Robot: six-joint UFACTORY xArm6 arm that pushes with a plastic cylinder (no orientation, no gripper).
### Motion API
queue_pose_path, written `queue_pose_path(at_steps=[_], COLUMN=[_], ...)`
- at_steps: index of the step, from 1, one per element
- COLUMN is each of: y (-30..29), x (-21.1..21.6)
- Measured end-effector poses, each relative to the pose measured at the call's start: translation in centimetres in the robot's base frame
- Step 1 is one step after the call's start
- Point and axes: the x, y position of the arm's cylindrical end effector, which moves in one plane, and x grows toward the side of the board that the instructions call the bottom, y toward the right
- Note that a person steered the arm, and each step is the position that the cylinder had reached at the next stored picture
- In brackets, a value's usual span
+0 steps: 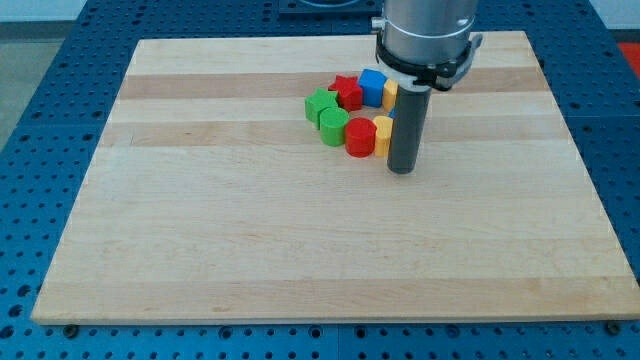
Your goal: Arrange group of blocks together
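Observation:
Several small blocks sit in a tight cluster on the wooden board (300,240), above its middle. A green star-like block (319,104) is at the cluster's left, with a green round block (334,126) below it. A red star block (348,92) and a blue block (372,86) are at the top. A red cylinder (360,136) is at the bottom. A yellow block (391,93) and another yellow block (382,134) are on the right, partly hidden by the rod. My tip (401,169) rests on the board just right of the lower yellow block, touching or almost touching it.
The board lies on a blue perforated table (40,150). The arm's grey cylindrical body (425,35) hangs over the board's top edge, above the cluster's right side.

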Motion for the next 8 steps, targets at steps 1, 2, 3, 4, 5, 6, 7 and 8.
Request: queue_pose_path(at_steps=[1,2,3,4,5,6,7,8], y=[-0.3,-2.4,-3.2,-3.2,-1.9,-1.6,-2.0,-2.0], x=[0.4,0.4,0.4,0.4,0.1,-1.4,-2.2,-2.2])
